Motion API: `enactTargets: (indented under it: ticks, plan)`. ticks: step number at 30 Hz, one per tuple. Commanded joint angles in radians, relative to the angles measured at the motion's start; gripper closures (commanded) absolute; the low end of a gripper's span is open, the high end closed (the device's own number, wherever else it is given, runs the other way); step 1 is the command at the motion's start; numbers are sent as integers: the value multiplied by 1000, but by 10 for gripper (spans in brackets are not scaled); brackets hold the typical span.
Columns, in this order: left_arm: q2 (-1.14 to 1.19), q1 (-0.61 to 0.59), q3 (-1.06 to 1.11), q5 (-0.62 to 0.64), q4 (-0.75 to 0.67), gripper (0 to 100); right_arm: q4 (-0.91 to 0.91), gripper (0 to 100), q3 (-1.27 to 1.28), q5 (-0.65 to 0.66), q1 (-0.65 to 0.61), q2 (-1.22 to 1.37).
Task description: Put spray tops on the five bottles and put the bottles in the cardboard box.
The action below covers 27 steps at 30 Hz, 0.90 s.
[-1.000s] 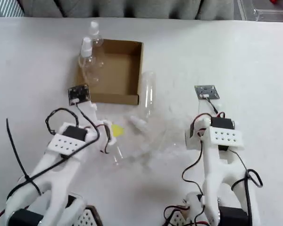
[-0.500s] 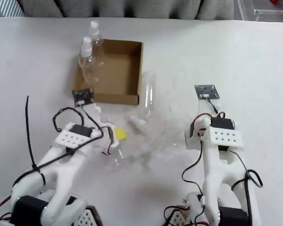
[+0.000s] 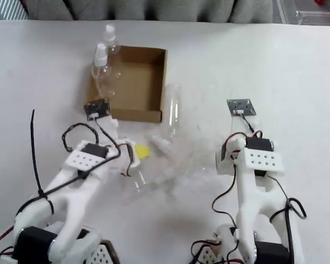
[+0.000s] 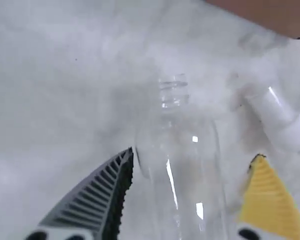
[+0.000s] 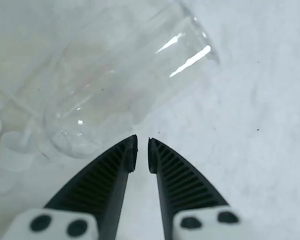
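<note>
left wrist view shows our left tool [image 4: 193, 154] open astride a clear bottle [image 4: 177, 125], likely light and slippery, best pinched near its stiffer shoulder, while our right tool [image 5: 141, 145] is closed, empty.

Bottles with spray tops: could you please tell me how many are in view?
2, both upright at the cardboard box's far left corner: front bottle, rear bottle. More could be hidden.

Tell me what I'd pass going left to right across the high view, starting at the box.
Box → uncapped bottle lying beside it → right arm.
</note>
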Motion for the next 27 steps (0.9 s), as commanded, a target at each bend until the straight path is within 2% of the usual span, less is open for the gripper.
enactTargets:
  ticks: [1, 22, 27]
  plan:
    - [4, 7, -52, 6, -20, 661, -8, 983, -3, -8, 7, -30]
    - [8, 15, -83, 6, -17, 661, -8, 983, -3, -6, 5, -30]
    - [143, 8, -175, 6, 26, 661, -10, 983, -3, -6, 5, -30]
